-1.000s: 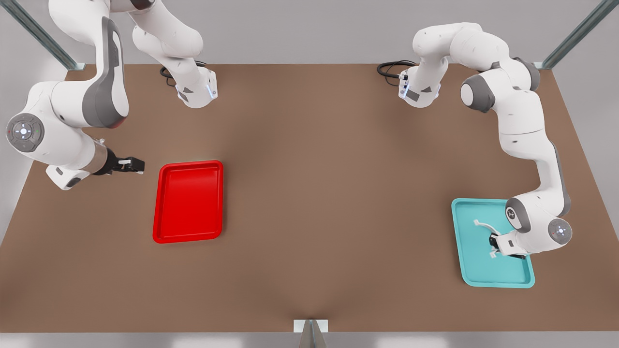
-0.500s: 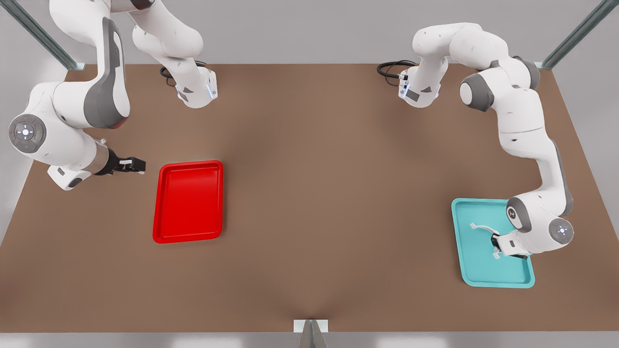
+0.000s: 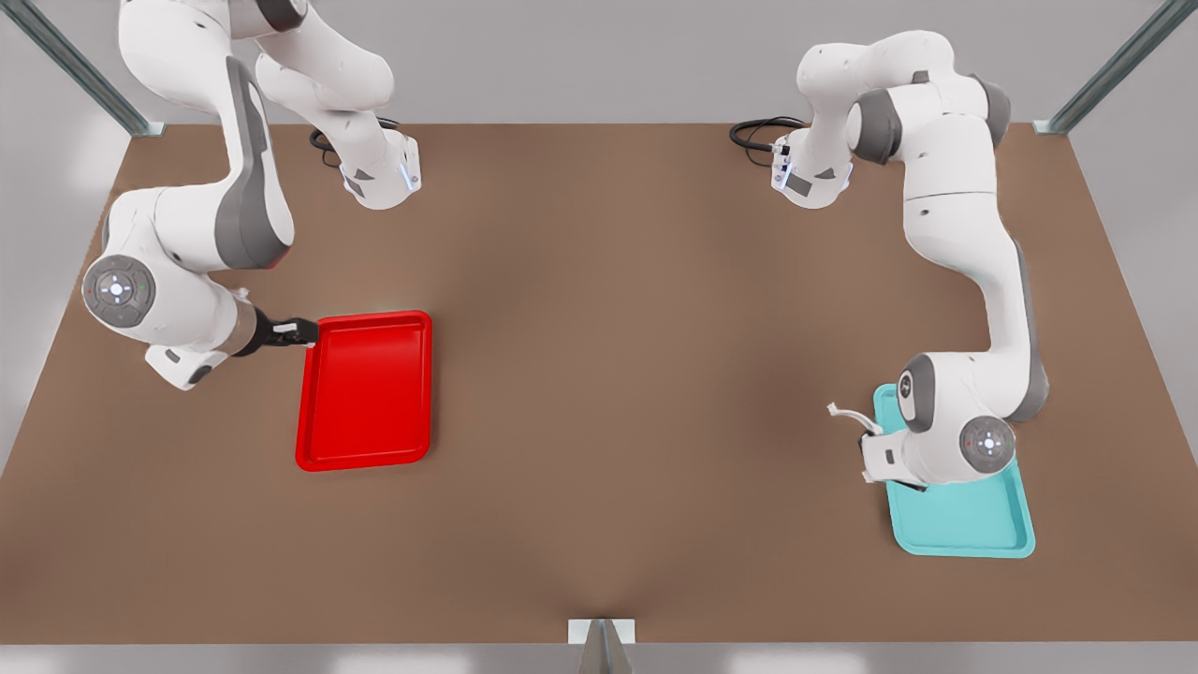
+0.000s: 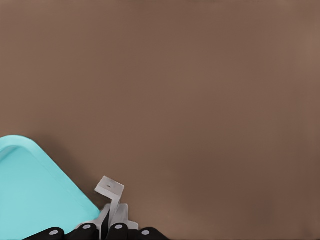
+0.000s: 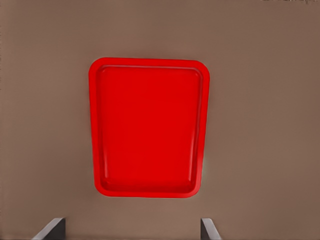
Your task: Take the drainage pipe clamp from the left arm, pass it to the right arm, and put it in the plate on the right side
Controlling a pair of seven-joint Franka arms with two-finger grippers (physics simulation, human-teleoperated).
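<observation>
On the brown table (image 3: 599, 374), under grey walls, the right gripper (image 3: 301, 331) hangs spread wide and empty at the plate's (image 3: 365, 449) far corner. At the teal tray's (image 3: 973, 543) inner edge, the left gripper (image 3: 870, 438) pinches the drainage pipe clamp (image 3: 847, 414).

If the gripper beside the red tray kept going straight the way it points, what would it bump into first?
Probably the plate: the right gripper, open, points at its near rim. It may sit higher and pass above; depth is unclear.
</observation>
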